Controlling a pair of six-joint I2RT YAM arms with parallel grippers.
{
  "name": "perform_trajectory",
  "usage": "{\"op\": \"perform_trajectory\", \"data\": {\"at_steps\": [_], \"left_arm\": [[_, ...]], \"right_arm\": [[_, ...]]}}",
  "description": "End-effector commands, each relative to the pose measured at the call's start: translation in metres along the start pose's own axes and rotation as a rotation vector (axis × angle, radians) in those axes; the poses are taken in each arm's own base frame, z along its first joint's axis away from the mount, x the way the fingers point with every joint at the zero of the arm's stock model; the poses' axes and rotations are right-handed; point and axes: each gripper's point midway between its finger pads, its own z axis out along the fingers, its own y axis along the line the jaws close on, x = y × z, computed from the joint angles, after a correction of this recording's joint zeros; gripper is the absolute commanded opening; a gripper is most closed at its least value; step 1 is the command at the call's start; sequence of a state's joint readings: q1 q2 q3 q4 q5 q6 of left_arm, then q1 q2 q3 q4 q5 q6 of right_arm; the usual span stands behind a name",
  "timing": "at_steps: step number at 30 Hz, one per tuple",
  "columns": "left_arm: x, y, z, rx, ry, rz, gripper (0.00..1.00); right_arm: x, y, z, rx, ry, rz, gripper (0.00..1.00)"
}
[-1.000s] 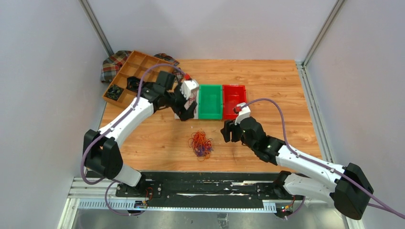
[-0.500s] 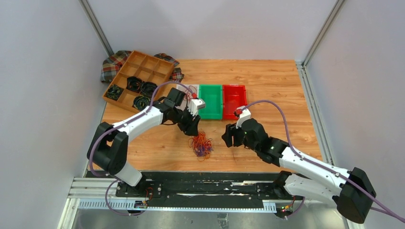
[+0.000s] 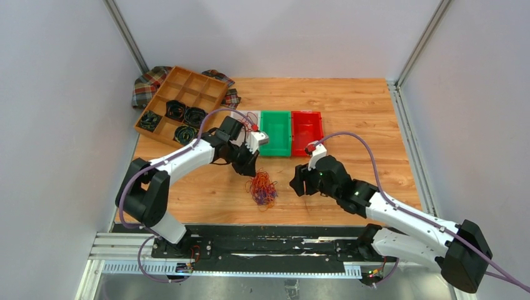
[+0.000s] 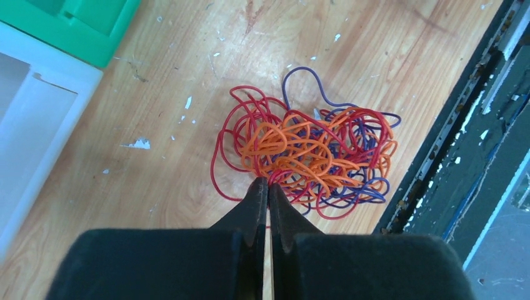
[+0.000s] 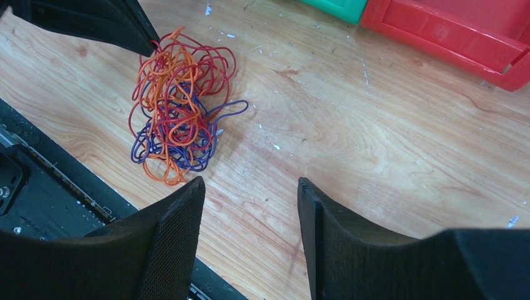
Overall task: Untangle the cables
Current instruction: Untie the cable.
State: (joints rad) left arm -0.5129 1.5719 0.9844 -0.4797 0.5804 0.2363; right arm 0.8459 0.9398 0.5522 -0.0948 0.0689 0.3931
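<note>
— Where did the cables [image 4: 306, 150] lie?

— In one tangled clump of red, orange and purple strands. It sat on the bare wooden worktop [image 3: 350, 106], near the front edge, between the two arms and apart from the bins.

— And the left gripper [image 4: 267, 185]?

— Its fingers were pressed together, with the tips right at the clump's edge on the side toward the bins, against the red loops. I could not tell whether a strand was caught between them.

— The right gripper [image 5: 250, 182]?

— It was spread wide with nothing between the fingers. It hovered over bare wood just to the right of the clump and did not touch it.

— What stood behind?

— A white bin [image 4: 37, 125], a green bin [image 3: 275, 132] and a red bin [image 3: 306, 128] sat side by side in a row toward the middle of the worktop. Farther back on the left was a wooden divided tray [image 3: 187, 87] with black coiled bundles [image 3: 177, 110] in several compartments. The tray lay partly over a plaid cloth [image 3: 147, 84].
</note>
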Motion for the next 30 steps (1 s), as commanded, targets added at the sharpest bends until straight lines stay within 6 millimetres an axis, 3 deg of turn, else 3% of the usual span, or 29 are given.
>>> {"op": "perform_trajectory", "data": {"at_steps": [1, 6, 15, 21, 30], "left_arm": [[-0.024, -0.017, -0.030, 0.004, -0.046, 0.075, 0.02], [-0.035, -0.040, -0.061, 0.024, -0.096, 0.114, 0.01], [-0.061, -0.066, -0.094, 0.046, -0.185, 0.107, 0.01], [-0.072, -0.077, -0.111, 0.052, -0.212, 0.100, 0.01], [-0.077, -0.086, -0.121, 0.061, -0.242, 0.081, 0.01]], "right_arm": [[-0.027, 0.013, 0.002, -0.044, -0.055, 0.028, 0.57], [-0.051, 0.033, 0.013, -0.118, -0.124, 0.042, 0.63], [-0.094, 0.089, 0.024, -0.266, -0.234, 0.019, 0.68], [-0.101, 0.110, 0.029, -0.312, -0.247, -0.010, 0.68], [-0.105, 0.117, 0.043, -0.317, -0.251, 0.006, 0.67]]}}
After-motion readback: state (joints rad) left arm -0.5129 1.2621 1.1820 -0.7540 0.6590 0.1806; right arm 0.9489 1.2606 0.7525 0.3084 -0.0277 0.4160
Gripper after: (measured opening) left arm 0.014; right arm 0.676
